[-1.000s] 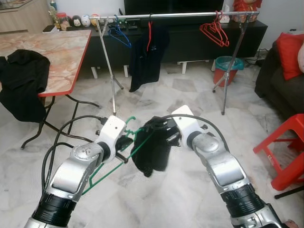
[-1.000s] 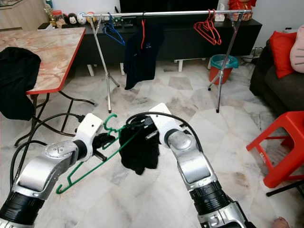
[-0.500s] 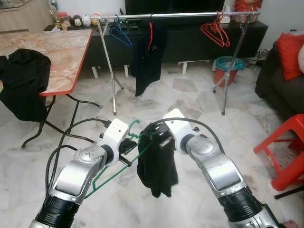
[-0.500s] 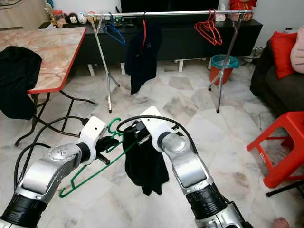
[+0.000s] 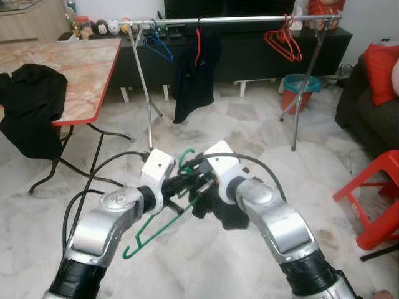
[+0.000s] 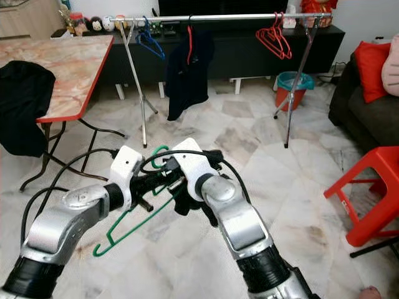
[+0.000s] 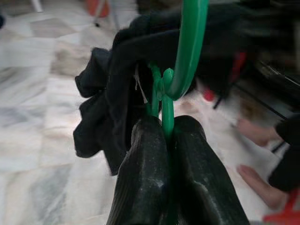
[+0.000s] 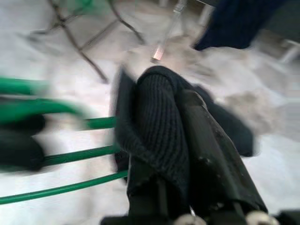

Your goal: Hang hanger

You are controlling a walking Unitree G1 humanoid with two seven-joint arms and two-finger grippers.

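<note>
Both arms meet at the centre of the head views, and that knot hides a lot: the right gripper (image 5: 198, 187) is buried among black cloth and cable there, so its fingertips are hard to pick out. Its own wrist camera is blurred. That blur does show the two black fingers pressed together on a fold of the dark garment (image 8: 161, 126), ribbed cloth bulging between them, with green bars smeared across the left of the frame.

The left gripper (image 7: 163, 129) reads clearly from its wrist. Both fingers are closed tight on the neck of the green hanger (image 7: 187, 51), just below the hook, which curls up out of the top of the frame. The garment is bunched behind and beside that neck, touching it.

In the head views the hanger's (image 5: 156, 227) lower frame slants down toward lower left, past the left forearm; the hook (image 5: 187, 154) peeks up between the two white wrists. The garment (image 5: 227, 212) shows as a dark lump under the right wrist.

Across the top runs the rail (image 5: 237, 19), with a dark shirt (image 5: 193, 75) and red hangers (image 5: 280, 38) on it, well apart from the grippers. A black garment drapes the table (image 5: 81, 75) at upper left.
</note>
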